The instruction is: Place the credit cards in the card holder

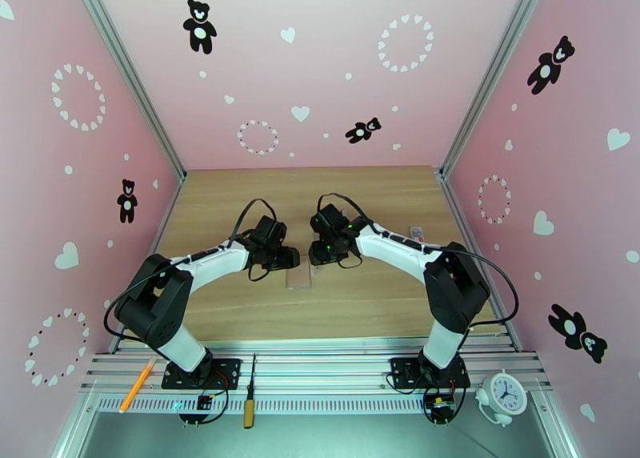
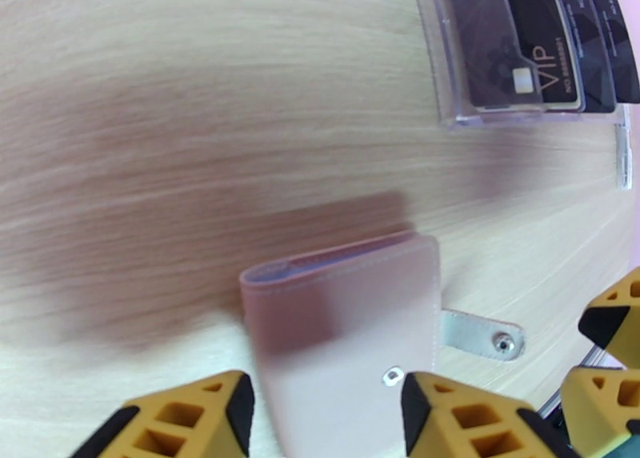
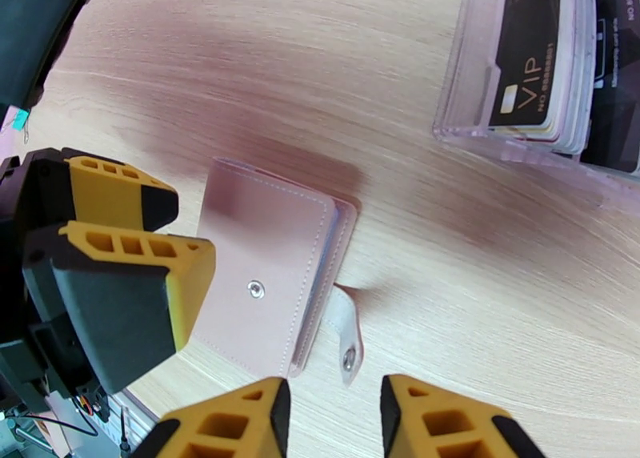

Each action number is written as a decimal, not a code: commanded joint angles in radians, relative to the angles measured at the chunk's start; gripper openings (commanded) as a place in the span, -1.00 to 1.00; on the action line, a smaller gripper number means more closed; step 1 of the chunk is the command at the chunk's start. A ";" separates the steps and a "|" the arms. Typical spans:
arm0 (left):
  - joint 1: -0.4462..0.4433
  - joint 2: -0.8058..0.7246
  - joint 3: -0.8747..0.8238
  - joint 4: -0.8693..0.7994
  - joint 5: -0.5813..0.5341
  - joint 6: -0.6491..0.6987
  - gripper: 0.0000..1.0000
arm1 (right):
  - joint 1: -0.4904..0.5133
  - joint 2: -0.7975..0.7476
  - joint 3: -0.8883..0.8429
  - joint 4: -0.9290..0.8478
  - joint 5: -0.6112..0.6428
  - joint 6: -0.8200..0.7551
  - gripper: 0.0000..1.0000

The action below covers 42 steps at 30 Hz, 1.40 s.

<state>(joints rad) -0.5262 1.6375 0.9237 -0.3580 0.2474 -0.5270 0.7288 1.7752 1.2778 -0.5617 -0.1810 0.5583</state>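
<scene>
One card holder (image 3: pixel 264 267) lies closed mid-table, tab unsnapped, between two grippers. The left gripper (image 2: pixel 324 419) stands spread astride one end of it, contact unclear; the right gripper (image 3: pixel 332 419) hangs spread and empty beside the tab. At least three credit cards (image 2: pixel 520 43) stand in one clear rack (image 2: pixel 512 118) — apart from the holder.
</scene>
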 commanded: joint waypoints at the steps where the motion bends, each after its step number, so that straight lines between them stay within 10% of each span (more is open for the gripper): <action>1: 0.002 0.008 -0.011 0.005 -0.009 0.002 0.10 | -0.006 -0.017 -0.017 0.015 -0.018 0.006 -0.29; 42: 0.009 0.091 -0.055 0.087 0.016 -0.010 -0.20 | -0.020 0.019 -0.076 0.049 -0.076 0.045 -0.56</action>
<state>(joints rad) -0.5194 1.7168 0.8917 -0.2680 0.2554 -0.5278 0.7120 1.7760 1.2053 -0.5228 -0.2394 0.5926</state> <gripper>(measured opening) 0.402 0.220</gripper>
